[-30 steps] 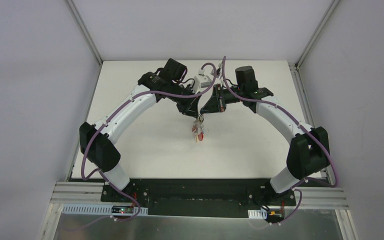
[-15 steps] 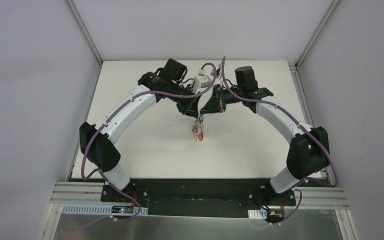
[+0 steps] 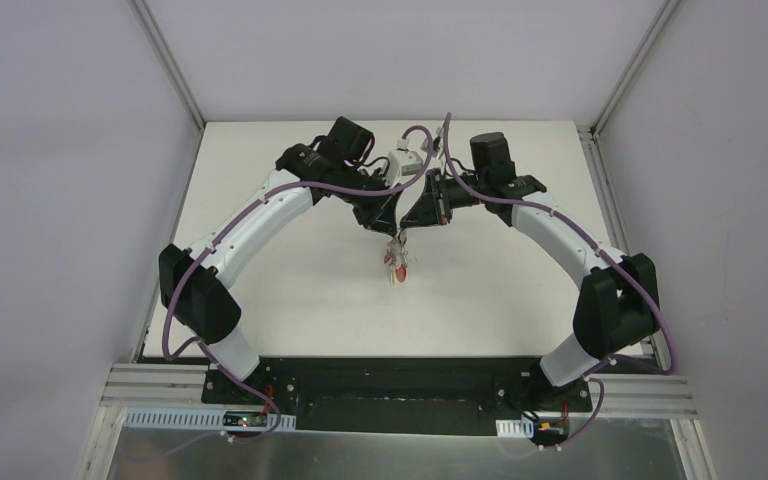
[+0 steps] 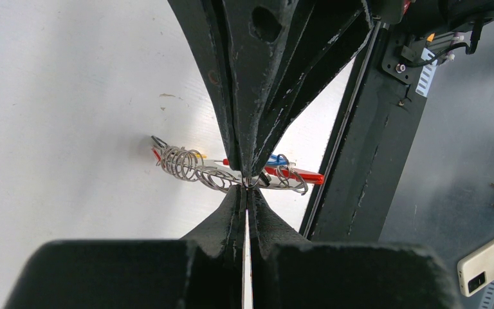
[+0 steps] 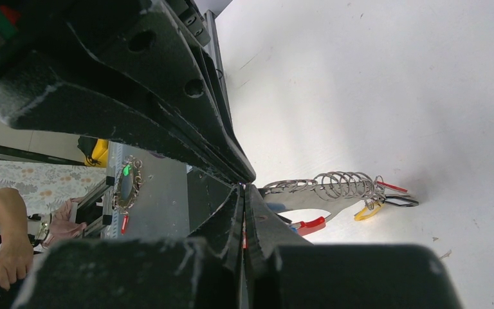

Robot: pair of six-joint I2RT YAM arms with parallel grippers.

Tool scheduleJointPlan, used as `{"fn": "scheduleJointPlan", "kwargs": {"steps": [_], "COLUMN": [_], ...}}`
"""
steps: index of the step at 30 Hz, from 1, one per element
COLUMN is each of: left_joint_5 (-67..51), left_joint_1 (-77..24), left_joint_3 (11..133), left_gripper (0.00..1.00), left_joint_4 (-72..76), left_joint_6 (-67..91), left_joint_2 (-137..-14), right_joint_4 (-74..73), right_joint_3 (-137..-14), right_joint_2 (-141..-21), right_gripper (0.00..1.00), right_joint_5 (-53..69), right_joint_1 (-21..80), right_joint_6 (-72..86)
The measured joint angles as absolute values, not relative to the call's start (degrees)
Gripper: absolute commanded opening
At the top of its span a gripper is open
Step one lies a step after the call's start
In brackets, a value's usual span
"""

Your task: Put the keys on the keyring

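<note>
Silver wire loops of the keyring (image 4: 193, 168) hang between two tightly closed grippers, near the middle of the white table (image 3: 290, 300). The left gripper (image 4: 246, 188) comes in from 10 o'clock and the right gripper (image 5: 243, 190) from 2 o'clock. Each nips the wire, likely to pull a loop apart. Red, blue and yellow keys (image 4: 298, 174) dangle. Plain grey walls (image 3: 60, 150) stand around.

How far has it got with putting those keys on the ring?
Done, by the look of it: several coloured-head keys already hang bunched on the keyring. In hand: the left hand and right hand meet tip to tip, both pinched shut on that bunch above the table. Left: I cannot tell whether the last key is fully threaded; the rings are too small to read.
</note>
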State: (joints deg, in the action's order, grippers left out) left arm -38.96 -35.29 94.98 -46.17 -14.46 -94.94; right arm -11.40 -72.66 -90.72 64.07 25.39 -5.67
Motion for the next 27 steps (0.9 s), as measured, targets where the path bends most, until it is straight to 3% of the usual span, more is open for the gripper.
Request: {"fn": "scheduleJointPlan", "kwargs": {"steps": [27], "left_joint_5": [-39.0], "left_joint_1": [-35.29], "left_joint_3": [94.65], "left_gripper": [0.0], "left_joint_4": [-45.71], "left_joint_6": [-14.46], "left_joint_2": [-94.8], "right_joint_4": [-12.34], "right_joint_3": [-72.62], "right_joint_2": [-90.72], "right_gripper": [0.0], "right_joint_5": [63.86], "right_joint_1": [25.39], "right_joint_6": [-6.68]}}
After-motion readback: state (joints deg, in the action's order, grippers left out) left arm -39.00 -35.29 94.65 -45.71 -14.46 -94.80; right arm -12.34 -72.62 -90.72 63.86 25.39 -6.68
